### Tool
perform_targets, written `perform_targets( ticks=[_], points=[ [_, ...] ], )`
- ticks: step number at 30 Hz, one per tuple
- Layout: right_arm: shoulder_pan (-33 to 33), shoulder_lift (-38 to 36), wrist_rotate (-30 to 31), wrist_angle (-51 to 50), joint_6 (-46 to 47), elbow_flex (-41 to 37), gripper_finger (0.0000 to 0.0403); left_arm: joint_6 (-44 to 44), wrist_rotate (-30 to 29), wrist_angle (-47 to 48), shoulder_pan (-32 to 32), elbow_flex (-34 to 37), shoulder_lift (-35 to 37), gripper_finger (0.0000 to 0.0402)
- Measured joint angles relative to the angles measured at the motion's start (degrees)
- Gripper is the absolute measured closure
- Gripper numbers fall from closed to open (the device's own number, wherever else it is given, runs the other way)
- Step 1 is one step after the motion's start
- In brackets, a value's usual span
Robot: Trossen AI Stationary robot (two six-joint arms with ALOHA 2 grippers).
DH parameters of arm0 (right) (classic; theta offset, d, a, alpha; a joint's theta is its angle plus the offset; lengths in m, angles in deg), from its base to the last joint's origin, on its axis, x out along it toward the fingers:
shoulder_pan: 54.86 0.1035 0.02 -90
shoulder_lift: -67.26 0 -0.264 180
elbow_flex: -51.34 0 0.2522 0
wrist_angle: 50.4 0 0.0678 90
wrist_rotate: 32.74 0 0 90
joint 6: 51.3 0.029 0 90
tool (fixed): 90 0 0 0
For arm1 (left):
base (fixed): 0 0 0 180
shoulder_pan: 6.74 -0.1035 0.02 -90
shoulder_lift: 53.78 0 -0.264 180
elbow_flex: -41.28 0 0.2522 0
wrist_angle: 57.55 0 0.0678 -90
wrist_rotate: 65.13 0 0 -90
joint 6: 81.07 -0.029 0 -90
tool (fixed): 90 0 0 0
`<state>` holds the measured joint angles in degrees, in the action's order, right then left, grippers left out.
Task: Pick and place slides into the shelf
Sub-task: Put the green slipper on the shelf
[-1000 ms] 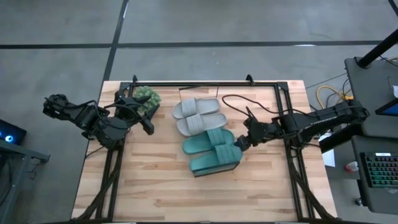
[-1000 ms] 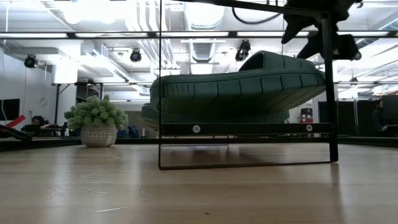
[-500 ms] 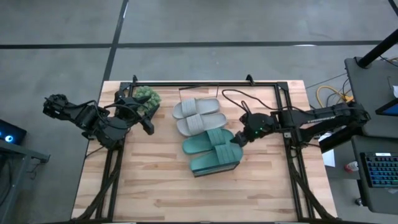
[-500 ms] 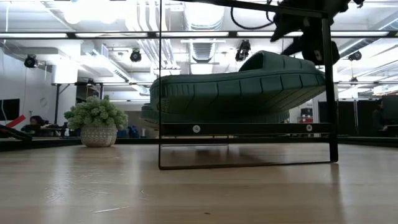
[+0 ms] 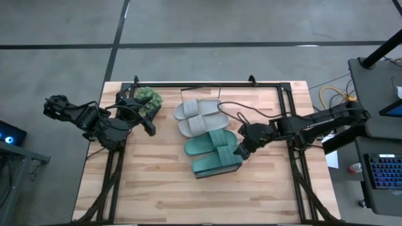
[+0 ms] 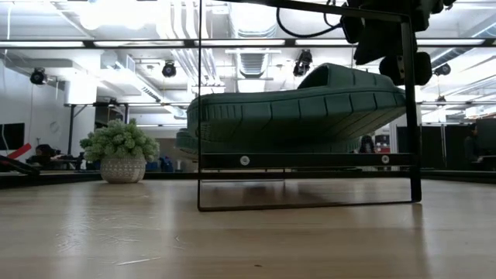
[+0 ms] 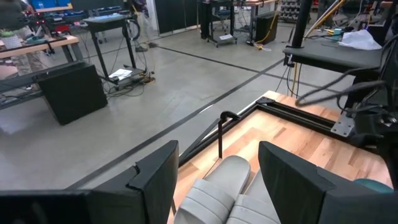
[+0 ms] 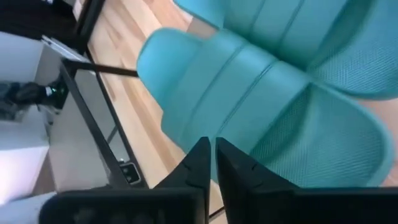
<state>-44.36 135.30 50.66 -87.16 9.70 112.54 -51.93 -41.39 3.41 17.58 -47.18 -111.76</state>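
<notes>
Slides lie mid-table: we see the teal pair point(image 5: 215, 152) just left of our right tool point(image 5: 240, 150), long axes running left to right, the grey pair point(image 5: 200, 117) just beyond. Our right tool hangs closed and empty beside the teal toe, arm reaching in from the right. Our left tool point(image 5: 146, 123) waits open near the plant point(image 5: 149, 98), farther off.

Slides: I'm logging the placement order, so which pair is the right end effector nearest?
The teal pair. The right end effector, shut, sits at its edge, while the grey pair lies farther back, by the plant.
</notes>
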Motion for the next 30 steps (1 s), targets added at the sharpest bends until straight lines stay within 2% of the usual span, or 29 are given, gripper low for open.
perform_targets(
  ticks=[11, 22, 30],
  points=[
    [0.3, 2.7, 0.1, 4.7, 0.4, 0.0, 0.0394, 0.0, 0.0, 0.1, 0.0, 0.0, 0.0, 0.0194],
    [1.6, 12.1, -2.8, 6.4, 0.3, 0.1, 0.0394, 0.0, 0.0, 0.2, 0.0, 0.0, 0.0, 0.0194],
    [1.6, 14.2, -3.4, 7.6, 0.6, 0.1, 0.0395, 0.0, 0.0, 0.4, 0.0, 0.0, 0.1, 0.0194]
  ],
)
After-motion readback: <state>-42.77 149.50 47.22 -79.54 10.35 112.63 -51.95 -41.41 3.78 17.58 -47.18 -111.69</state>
